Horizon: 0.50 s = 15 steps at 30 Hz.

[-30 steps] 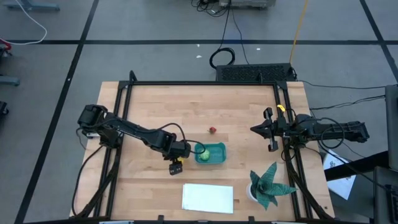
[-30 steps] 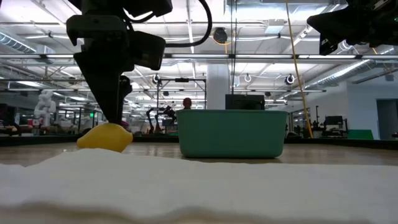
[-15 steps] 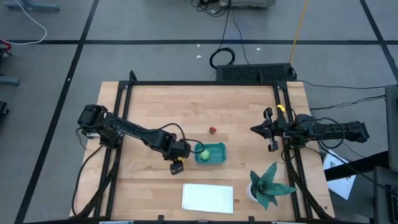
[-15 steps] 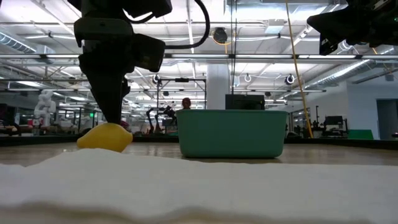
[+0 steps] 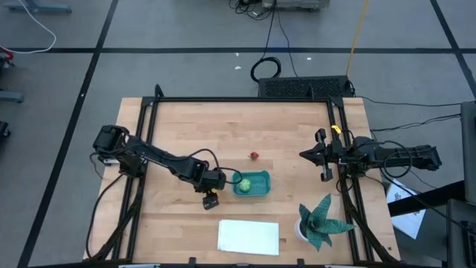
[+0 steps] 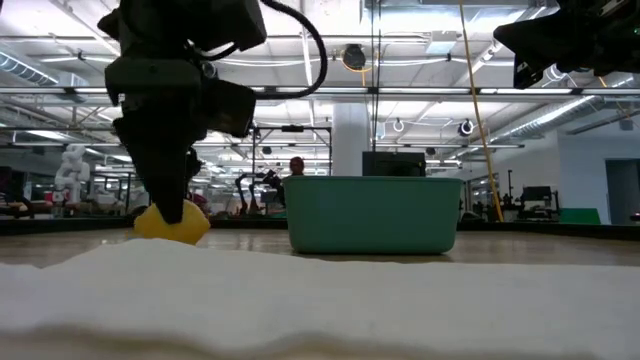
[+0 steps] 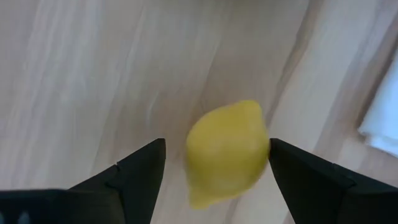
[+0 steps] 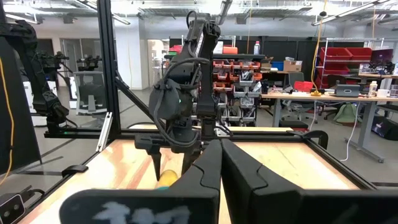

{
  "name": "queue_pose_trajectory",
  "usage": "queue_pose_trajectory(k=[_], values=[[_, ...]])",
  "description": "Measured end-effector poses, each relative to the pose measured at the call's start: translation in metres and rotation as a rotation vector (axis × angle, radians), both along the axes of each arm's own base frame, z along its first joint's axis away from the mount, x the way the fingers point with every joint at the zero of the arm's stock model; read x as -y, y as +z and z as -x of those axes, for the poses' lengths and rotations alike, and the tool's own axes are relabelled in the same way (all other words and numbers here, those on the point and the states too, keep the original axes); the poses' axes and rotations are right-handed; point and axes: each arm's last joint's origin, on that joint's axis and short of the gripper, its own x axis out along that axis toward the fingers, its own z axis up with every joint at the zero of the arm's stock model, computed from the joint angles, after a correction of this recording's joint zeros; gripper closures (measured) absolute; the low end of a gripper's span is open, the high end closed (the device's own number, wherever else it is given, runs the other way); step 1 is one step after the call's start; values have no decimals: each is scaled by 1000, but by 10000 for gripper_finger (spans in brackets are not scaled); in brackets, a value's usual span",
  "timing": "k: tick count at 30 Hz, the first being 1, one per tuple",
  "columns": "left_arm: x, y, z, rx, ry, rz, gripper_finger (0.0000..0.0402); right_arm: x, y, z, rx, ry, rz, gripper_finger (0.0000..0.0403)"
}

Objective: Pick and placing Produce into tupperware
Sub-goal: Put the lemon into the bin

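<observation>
1. In the left wrist view we see the yellow lemon (image 7: 227, 151) lying on the desk (image 7: 93, 74) between the left hand's (image 7: 216, 163) two spread fingers, which stand apart without clearly clamping it.
2. From above we see only a bit of the lemon; the left hand (image 5: 213, 190) hides most of it, just beside the teal tupperware (image 5: 254, 184), which holds the light-green piece (image 5: 242, 185).
3. The small red piece (image 5: 253, 155) lies on bare desk beyond the tub.
4. Only the level view shows the lemon (image 6: 172, 224) touching the desk.
5. Farthest off, the right hand (image 5: 304, 155) waits at the desk's right side, fingers together.
</observation>
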Motion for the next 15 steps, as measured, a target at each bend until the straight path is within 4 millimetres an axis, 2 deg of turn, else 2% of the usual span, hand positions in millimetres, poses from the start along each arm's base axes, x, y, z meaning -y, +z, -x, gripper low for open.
queue_pose_trajectory(k=[6,15], values=[[-7,-12,5,8,-4,-6,114,0,0,0,0,0,0,403],[-10,-13,5,18,-89,-38,117,0,0,0,0,0,0,403]])
